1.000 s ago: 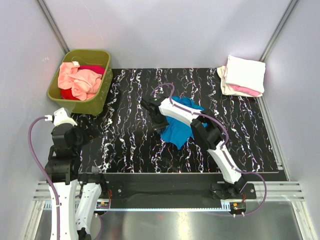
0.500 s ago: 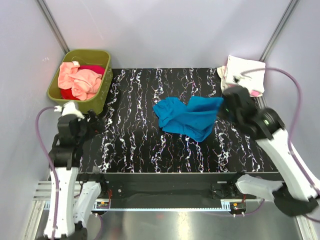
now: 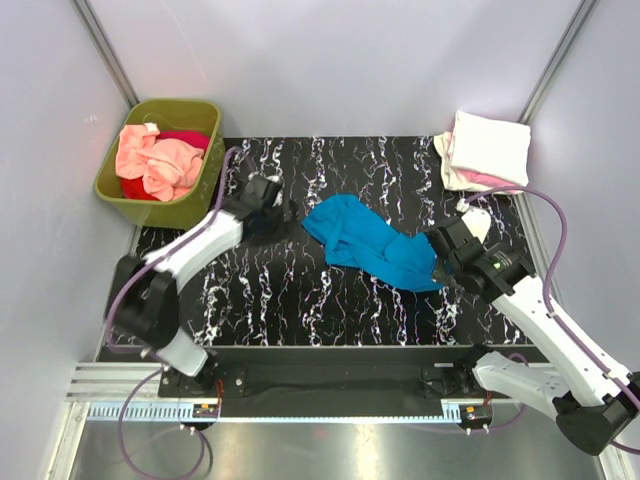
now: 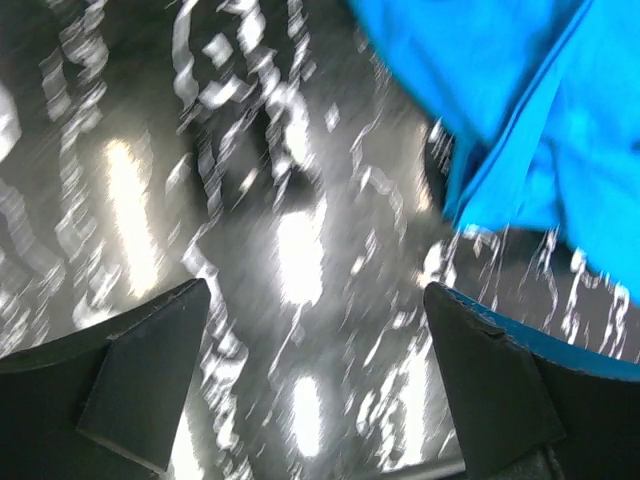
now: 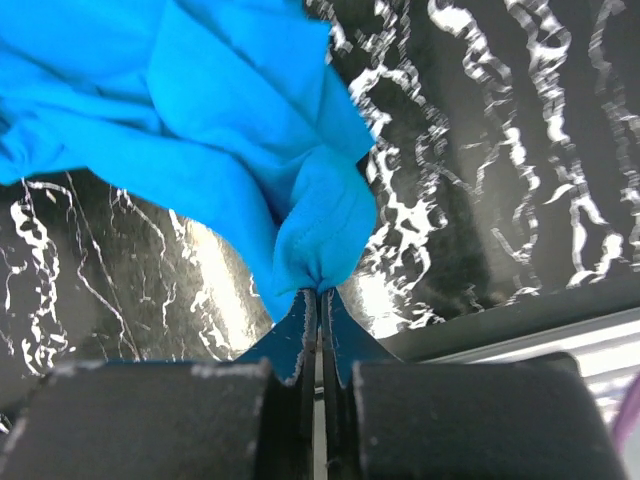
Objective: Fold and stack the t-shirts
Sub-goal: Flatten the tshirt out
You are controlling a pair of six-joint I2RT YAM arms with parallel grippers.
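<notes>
blue t-shirt [image 3: 372,246], soft crumpled cloth

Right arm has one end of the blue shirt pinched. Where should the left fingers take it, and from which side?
Take the blue shirt at its bunched left end, coming in low from the left. The right gripper pinches the opposite end, so a hold there should let you stretch the cloth flat. The open left gripper sits just beside that edge.

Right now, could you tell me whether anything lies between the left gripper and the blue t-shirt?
Nothing visible does: only marbled tabletop separates the open left gripper from the blue t-shirt.
</notes>
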